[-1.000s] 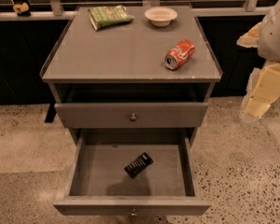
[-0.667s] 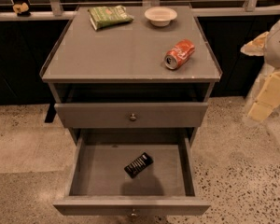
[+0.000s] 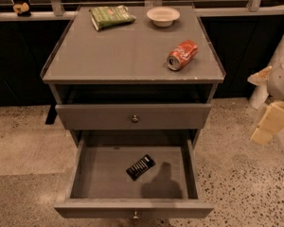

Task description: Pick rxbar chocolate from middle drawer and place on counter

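The rxbar chocolate (image 3: 140, 167), a small black bar with white lettering, lies flat near the centre of the middle drawer (image 3: 100, 176). That drawer is pulled fully out at the bottom of the cabinet. The counter (image 3: 128, 51) is the grey top above it. My gripper (image 3: 270, 113), with cream-coloured parts, hangs in the air at the right edge of the view. It is beside the cabinet, higher than the drawers, well to the right of the bar, and touches nothing.
On the counter lie a green snack bag (image 3: 111, 17) at the back left, a white bowl (image 3: 163, 16) at the back and a red can (image 3: 182, 55) on its side at the right. A knobbed drawer front (image 3: 132, 117) above the open drawer is closed. Speckled floor surrounds the cabinet.
My gripper and arm have drifted slightly to the right, toward the frame's edge. The bar, drawer and counter items have not moved.
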You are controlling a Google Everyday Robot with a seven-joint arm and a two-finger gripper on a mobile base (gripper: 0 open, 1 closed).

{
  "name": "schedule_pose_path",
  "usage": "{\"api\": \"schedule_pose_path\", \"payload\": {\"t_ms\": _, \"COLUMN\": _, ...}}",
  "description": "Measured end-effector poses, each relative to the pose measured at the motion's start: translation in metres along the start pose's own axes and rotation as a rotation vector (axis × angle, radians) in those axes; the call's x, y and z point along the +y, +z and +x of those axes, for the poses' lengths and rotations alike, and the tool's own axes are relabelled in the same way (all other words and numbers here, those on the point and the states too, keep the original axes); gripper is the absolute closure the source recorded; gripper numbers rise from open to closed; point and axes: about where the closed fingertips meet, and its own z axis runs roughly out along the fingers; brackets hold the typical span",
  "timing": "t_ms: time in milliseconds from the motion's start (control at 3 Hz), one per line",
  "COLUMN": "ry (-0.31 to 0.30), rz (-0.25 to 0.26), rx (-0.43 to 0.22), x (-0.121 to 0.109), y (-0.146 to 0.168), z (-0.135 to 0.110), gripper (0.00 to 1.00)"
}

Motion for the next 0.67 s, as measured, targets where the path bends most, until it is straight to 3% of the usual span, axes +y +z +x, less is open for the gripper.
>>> {"api": "schedule_pose_path", "payload": {"t_ms": 667, "ry": 0.074, "rz": -0.036, "rx": 0.051, "x": 0.018, "y": 0.068, "z": 0.057, "gripper": 0.00}}
